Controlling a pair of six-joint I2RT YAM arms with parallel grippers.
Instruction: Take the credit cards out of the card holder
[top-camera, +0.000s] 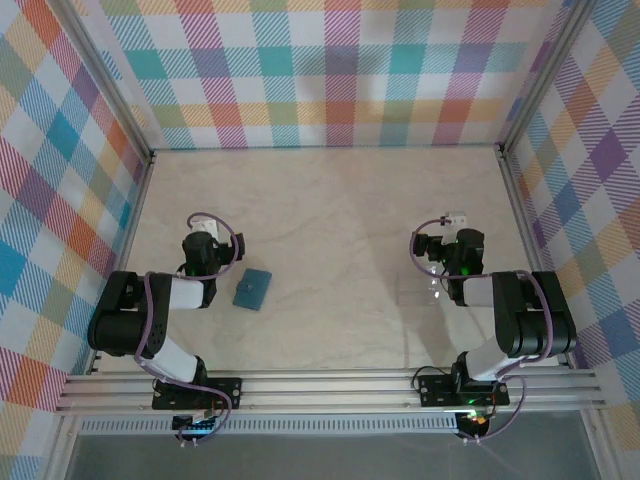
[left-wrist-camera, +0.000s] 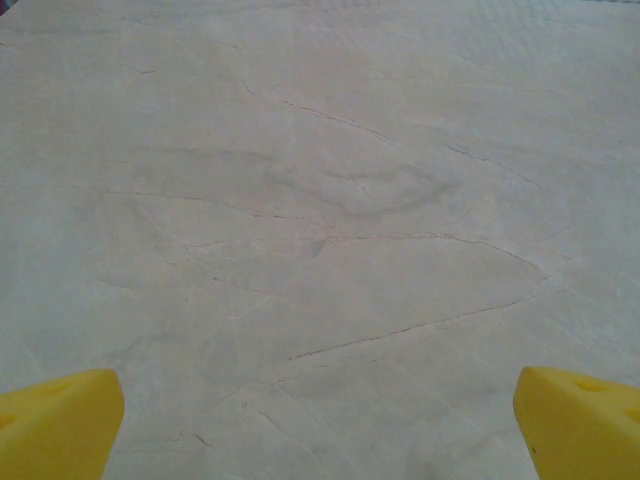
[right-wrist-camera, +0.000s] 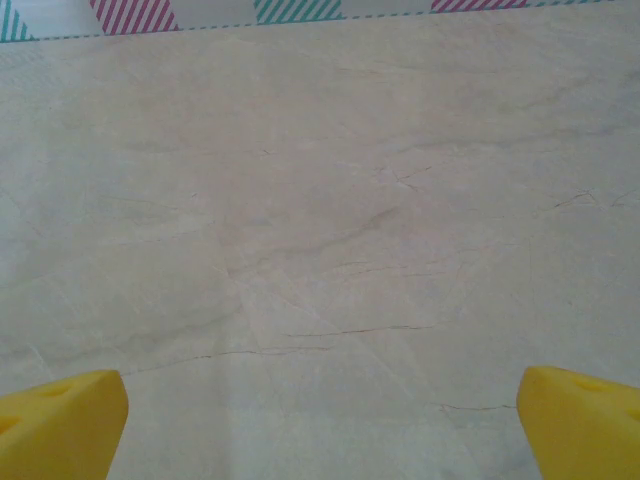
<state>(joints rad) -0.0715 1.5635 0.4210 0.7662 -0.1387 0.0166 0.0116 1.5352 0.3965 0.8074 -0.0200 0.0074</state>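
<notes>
The card holder (top-camera: 252, 288) is a small teal rectangle lying closed and flat on the pale marbled table (top-camera: 330, 210). The credit cards are hidden. My left gripper (top-camera: 207, 243) hangs just left of and slightly behind the holder, apart from it. In the left wrist view the left gripper (left-wrist-camera: 320, 425) is open, yellow fingertips (left-wrist-camera: 62, 425) set wide over bare table. My right gripper (top-camera: 452, 250) sits far to the right; in the right wrist view it (right-wrist-camera: 320, 425) is open too, fingertips (right-wrist-camera: 62, 425) wide with nothing between them.
Plaid walls (top-camera: 330, 70) close in the table at the back and both sides. Metal rails (top-camera: 330, 385) run along the near edge by the arm bases. A faint pale rectangle (top-camera: 418, 291) lies on the table beside the right arm.
</notes>
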